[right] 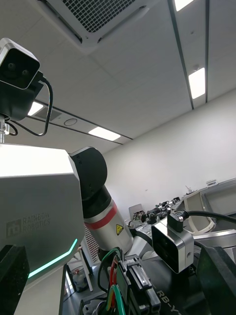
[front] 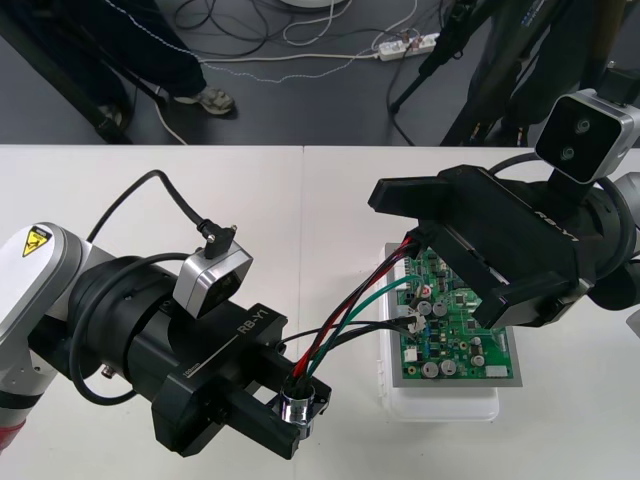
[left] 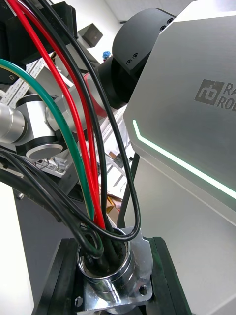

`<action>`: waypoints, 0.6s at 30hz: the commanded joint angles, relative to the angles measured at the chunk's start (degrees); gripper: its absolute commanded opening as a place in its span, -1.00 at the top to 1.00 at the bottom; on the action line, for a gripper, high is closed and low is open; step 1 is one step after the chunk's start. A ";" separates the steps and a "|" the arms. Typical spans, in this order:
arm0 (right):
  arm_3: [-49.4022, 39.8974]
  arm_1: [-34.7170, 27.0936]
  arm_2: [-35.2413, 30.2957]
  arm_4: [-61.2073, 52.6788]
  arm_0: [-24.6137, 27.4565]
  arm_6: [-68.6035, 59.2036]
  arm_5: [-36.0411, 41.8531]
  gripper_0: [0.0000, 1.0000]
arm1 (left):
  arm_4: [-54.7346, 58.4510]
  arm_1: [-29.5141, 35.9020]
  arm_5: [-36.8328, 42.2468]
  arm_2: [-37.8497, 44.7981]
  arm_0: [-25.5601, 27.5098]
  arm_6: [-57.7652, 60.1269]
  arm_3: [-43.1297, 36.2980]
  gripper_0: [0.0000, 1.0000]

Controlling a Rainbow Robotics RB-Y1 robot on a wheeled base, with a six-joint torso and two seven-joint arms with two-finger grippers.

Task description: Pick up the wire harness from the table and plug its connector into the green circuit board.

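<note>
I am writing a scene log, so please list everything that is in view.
circuit board: one, green, on a white base, partly under the right gripper.
wire harness: one, red, green and black wires, stretched from left gripper to right gripper.
socket: one, metal, in the left gripper.
plug: one, black, at the right gripper.
table: one, light, under all.
left gripper: black, shut on socket, near table's front.
right gripper: black, open, over the board.

Bright, even overhead light: soft shadows on the table (front: 250, 220), glints on the metal socket (left: 110, 281).
</note>
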 commanded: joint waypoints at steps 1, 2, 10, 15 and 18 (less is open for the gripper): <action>-0.48 0.68 0.10 0.21 -1.83 -2.08 0.36 0.03 | 1.05 -0.41 -1.84 -1.00 -1.72 4.93 -0.23 1.00; -0.48 0.68 0.10 0.21 -1.83 -2.17 0.36 0.47 | 1.05 -0.41 -1.84 -1.00 -1.81 4.93 -0.23 1.00; -0.48 0.94 0.19 1.27 -2.09 -2.43 0.36 1.00 | 1.05 -0.41 -1.84 -1.08 -1.81 5.11 -0.32 1.00; -0.48 0.94 0.10 1.27 -2.00 -2.87 0.27 1.00 | 1.05 -0.41 -1.84 -1.08 -1.81 5.19 -0.23 1.00; -0.48 0.94 0.10 1.18 -2.00 -2.87 0.36 1.00 | 1.14 -0.41 -1.84 -1.00 -1.81 5.19 -0.23 1.00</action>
